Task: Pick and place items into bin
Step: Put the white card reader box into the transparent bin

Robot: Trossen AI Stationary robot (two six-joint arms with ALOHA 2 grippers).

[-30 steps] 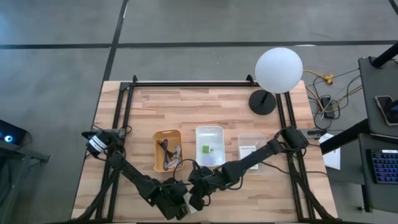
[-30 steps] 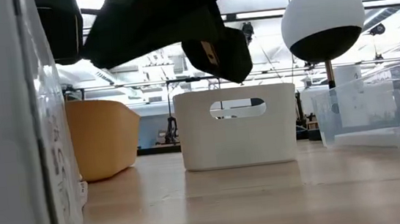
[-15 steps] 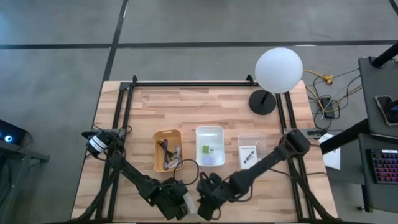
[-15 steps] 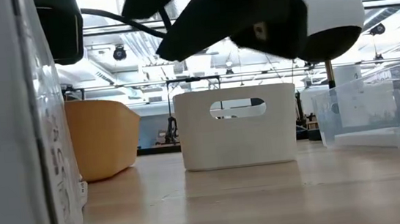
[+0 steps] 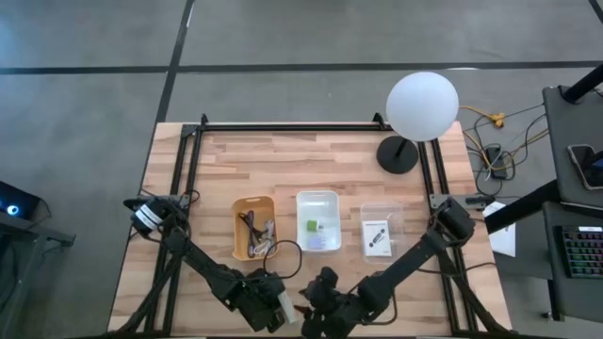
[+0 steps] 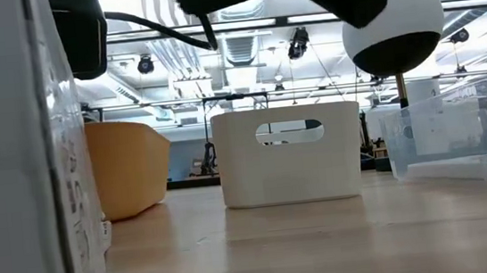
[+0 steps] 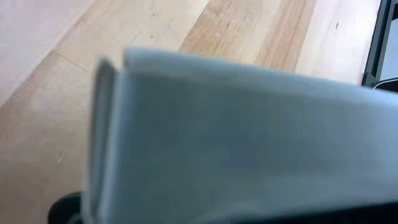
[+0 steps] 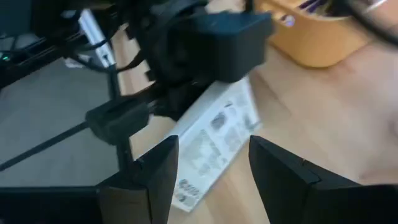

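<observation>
White card (image 8: 214,140) is sitting clamped in the left pincer (image 5: 280,308) at lower centre; right pincer (image 8: 208,171), fingers apart, is hovering beside it.

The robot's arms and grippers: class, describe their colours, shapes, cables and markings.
Both arms are dark and jointed, built of slim links. The left arm has a pale ring at its base and black cables looping beside it. The right arm ends in the right gripper, with two broad, black, wedge-shaped fingers. No markings can be made out.

Both arms low at near table edge; left pincer (image 5: 273,309) closed, right pincer (image 8: 208,168) fingers parted.
</observation>
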